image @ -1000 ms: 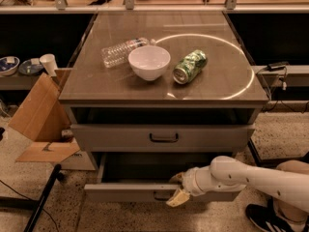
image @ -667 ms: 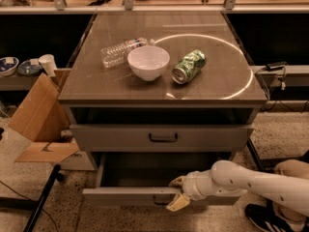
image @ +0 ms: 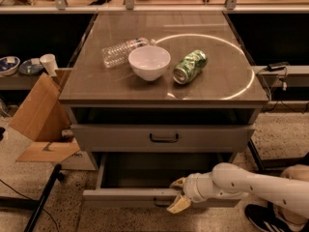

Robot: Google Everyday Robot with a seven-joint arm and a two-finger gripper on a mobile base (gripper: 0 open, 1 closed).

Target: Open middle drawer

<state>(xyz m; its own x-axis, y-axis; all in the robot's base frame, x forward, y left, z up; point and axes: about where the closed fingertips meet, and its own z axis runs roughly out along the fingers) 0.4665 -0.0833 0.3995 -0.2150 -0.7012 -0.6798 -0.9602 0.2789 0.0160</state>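
Fingers [image: 179,206]: two pale yellow tips, apart. One sits up over the top rim of the drawer front, the other lower, in front of the panel. They straddle the front just right of its handle [image: 161,203], not pinched on the handle itself.

Gripper [image: 176,195]: low, at the front centre of the middle drawer [image: 120,197], wrist tilted about halfway down, white arm [image: 256,182] coming in from the right.

Middle drawer: lowest one showing, pulled well out of the cabinet, plain grey inside, looks empty. Front is flat and of medium height, with a small dark pull at centre. Upper drawer [image: 116,138] above it is partly open, own dark handle at centre.

Handling, as a judgement:
- Rigid box on slides, so no give in the panel. Empty, so likely light, with slide friction the main resistance.
- Smooth painted front would slip under a flat push. The handle or the top rim is the hold, since either gives a lip to hook behind.
- Hold near centre. An off-centre pull may rack the drawer on its runners and make it bind.
- Pull straight out, level. Lifting or bearing down would load the slides.
- Near full travel, expect a hard stop, so ease off.

Desk [image: 217,81] top carries a white bowl [image: 149,62], a green can [image: 189,66] lying on its side and a clear bottle [image: 120,52] also lying down. The can and bottle could roll if the cabinet is jerked. Cardboard box [image: 38,115] stands beside it at left, clear of the drawer's path.
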